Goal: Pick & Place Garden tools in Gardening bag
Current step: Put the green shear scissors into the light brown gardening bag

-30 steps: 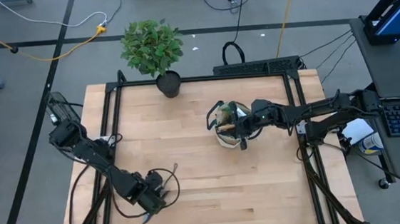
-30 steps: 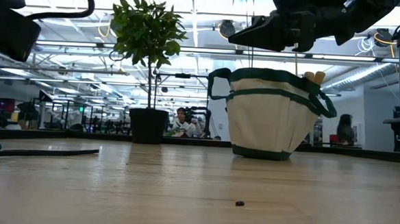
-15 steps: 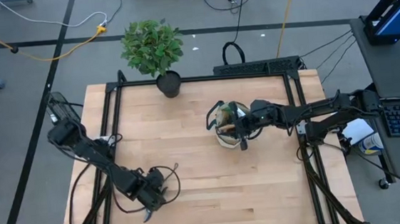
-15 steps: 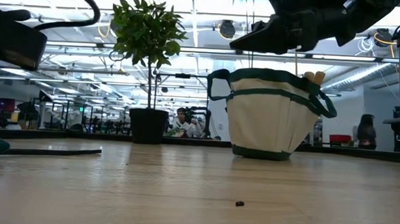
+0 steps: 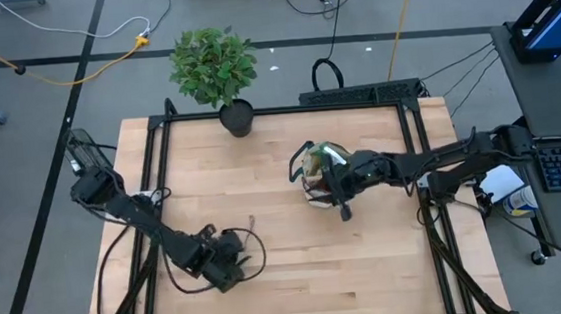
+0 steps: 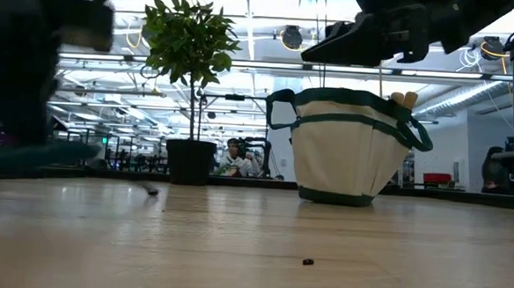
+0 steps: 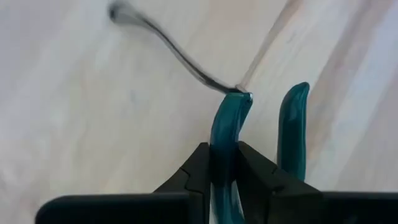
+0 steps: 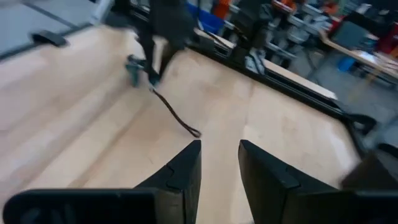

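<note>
1. Nearest me, my left gripper [image 5: 231, 264] sits low over the front-left part of the table [image 5: 282, 177]. In the left wrist view its fingers [image 7: 199, 171] are clamped on one teal handle of the weeder [image 7: 227, 134], with the second teal prong standing free just beside them.
2. The weeder is thin: two curved teal grips, then a dark, slender, bent metal shaft [image 7: 171, 53] running out over the pale wood to a small rounded tip. From above it shows only as a fine line [image 5: 250, 227] beyond the gripper.
3. Farther back, right of the table's centre, stands the gardening bag [image 6: 349, 149]: round, beige canvas, dark green trim and loop handles, upright on the wood. Pale wooden handle ends [image 6: 404, 99] poke above its rim.
4. My right gripper [image 5: 343, 210] hangs above the bag's near edge. Its jaws stand apart with nothing between them in the right wrist view [image 8: 217, 165].
5. At the far edge a leafy plant in a black pot [image 5: 236, 117] stands well apart from the bag.
</note>
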`<state>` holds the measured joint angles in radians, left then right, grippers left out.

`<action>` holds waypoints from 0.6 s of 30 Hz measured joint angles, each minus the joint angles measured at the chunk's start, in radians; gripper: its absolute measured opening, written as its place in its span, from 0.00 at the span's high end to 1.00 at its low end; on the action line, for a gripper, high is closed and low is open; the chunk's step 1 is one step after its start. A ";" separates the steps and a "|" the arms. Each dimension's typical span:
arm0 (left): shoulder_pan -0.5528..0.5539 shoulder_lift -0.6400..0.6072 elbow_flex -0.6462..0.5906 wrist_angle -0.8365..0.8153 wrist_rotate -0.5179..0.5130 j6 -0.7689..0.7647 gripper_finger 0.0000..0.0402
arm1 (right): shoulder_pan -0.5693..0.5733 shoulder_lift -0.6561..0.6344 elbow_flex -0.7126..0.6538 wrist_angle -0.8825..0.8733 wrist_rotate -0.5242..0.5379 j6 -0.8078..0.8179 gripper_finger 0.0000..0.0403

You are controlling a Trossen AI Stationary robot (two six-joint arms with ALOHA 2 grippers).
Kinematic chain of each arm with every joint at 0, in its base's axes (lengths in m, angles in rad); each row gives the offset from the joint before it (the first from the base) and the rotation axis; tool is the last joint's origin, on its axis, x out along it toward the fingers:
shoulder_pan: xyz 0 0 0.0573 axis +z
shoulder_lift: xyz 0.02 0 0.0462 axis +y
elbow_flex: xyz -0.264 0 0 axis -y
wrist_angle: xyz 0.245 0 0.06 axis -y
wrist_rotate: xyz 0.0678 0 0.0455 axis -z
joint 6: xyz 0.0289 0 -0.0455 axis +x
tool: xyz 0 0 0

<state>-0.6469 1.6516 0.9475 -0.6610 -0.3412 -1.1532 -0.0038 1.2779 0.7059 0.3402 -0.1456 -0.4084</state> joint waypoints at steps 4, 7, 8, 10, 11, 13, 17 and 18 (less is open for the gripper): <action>0.080 0.000 0.109 -0.046 -0.055 0.185 0.88 | 0.041 -0.063 0.000 -0.107 0.173 -0.003 0.75; 0.159 0.000 0.206 -0.040 -0.094 0.355 0.88 | 0.069 -0.125 0.000 -0.242 0.215 0.028 0.75; 0.184 0.000 0.241 -0.039 -0.099 0.413 0.88 | 0.079 -0.147 0.000 -0.292 0.212 0.052 0.75; 0.236 -0.001 0.305 -0.035 -0.108 0.524 0.88 | 0.102 -0.181 0.000 -0.369 0.195 0.120 0.75; 0.262 -0.001 0.336 -0.025 -0.109 0.584 0.88 | 0.113 -0.196 0.000 -0.404 0.196 0.154 0.75; 0.317 -0.001 0.400 0.006 -0.113 0.700 0.88 | 0.135 -0.223 0.000 -0.487 0.198 0.206 0.75; 0.413 -0.002 0.497 0.130 -0.096 0.923 0.88 | 0.170 -0.249 0.000 -0.594 0.201 0.291 0.75; 0.436 -0.002 0.509 0.180 -0.094 0.961 0.88 | 0.177 -0.250 0.000 -0.602 0.201 0.305 0.75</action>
<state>-0.2112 1.6501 1.4569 -0.4813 -0.4354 -0.1923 0.1730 1.0279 0.7059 -0.2617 0.0555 -0.1031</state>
